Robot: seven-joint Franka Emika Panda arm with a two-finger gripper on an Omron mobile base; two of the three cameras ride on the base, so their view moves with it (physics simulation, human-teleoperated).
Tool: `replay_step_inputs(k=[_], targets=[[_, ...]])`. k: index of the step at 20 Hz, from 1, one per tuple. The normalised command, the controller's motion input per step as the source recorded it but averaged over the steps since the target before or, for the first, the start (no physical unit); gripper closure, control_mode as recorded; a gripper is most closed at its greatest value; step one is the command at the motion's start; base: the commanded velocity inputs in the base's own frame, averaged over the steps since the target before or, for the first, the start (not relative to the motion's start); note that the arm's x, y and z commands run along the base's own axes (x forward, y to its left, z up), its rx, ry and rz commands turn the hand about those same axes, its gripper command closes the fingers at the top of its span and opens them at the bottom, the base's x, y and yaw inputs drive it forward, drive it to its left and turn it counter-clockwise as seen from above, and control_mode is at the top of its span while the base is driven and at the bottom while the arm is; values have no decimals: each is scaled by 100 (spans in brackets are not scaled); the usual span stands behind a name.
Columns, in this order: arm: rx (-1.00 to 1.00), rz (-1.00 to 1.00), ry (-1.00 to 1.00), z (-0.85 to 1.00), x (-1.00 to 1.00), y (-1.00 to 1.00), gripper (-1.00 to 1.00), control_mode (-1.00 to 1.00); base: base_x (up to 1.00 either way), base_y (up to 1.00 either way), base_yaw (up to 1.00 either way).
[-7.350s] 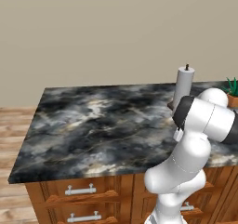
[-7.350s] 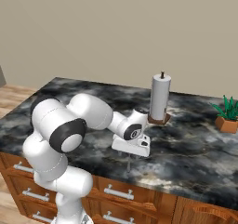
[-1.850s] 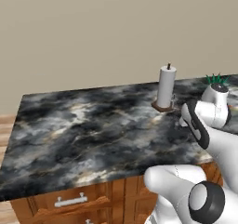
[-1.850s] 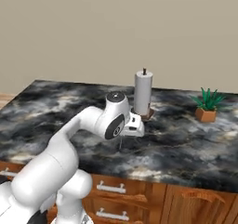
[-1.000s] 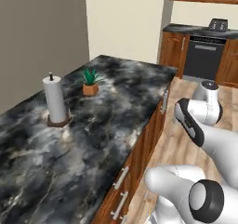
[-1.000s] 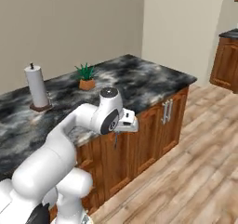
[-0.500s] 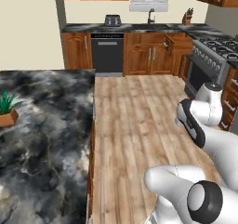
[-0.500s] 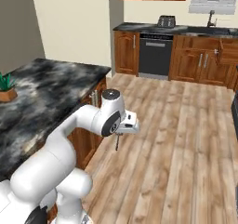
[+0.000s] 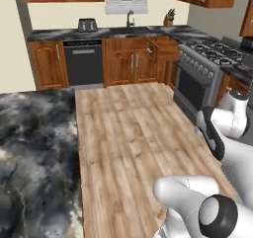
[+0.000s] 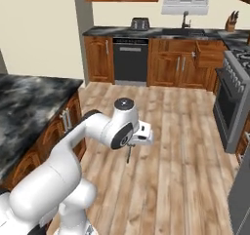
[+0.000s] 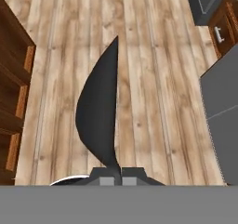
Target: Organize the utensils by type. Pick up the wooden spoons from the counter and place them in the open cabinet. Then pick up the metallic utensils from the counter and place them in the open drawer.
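The whole view has swung round. The base has turned away from the counter (image 9: pixel 29 148), which had filled both base views and now sits only at the 9 o'clock edge of the left base view and of the right base view (image 10: pixel 24 97). No wooden spoon or other utensil can be made out on the part of its slab in sight.

A wide plank floor (image 9: pixel 128 128) now runs ahead to a far wall of reddish-brown cabinets, with a stove (image 9: pixel 212 54) at 2 o'clock. This reads as the carrying leg of the task, from pick-up spot to drop-off spot.

The white arm (image 10: pixel 97 127) is folded close to the base. Its elbow is high and its hand points down at the floor, near the centre of the right base view.

The open drawer (image 9: pixel 165 48) juts from the far cabinets at 1 o'clock, well apart from the arm. The right base view shows it (image 10: pixel 211 53) at 2 o'clock.

The gripper (image 10: pixel 128 148) is clenched tight, its tips (image 11: pixel 111 175) nearly together at 6 o'clock in the hand view.

A thin dark utensil (image 11: pixel 95 111) sticks out from between them toward 12 o'clock. It hangs as a sliver (image 10: pixel 128 157) in the right base view. It is probably a knife, though its kind cannot be told for sure.
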Motion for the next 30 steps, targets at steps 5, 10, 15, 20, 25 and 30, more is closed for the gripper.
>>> replay_step_inputs(k=[5, 10, 15, 20, 25, 30], targets=[[0, 0, 0, 0, 0, 0, 100, 100, 100, -10, -1], [0, 0, 0, 0, 0, 0, 100, 100, 99, -22, 0], [0, 0, 0, 0, 0, 0, 100, 100, 93, -28, -2], [0, 0, 0, 0, 0, 0, 100, 100, 81, -43, -9], [0, 0, 0, 0, 0, 0, 100, 100, 72, -52, -7], [0, 0, 0, 0, 0, 0, 100, 100, 81, -48, -4]])
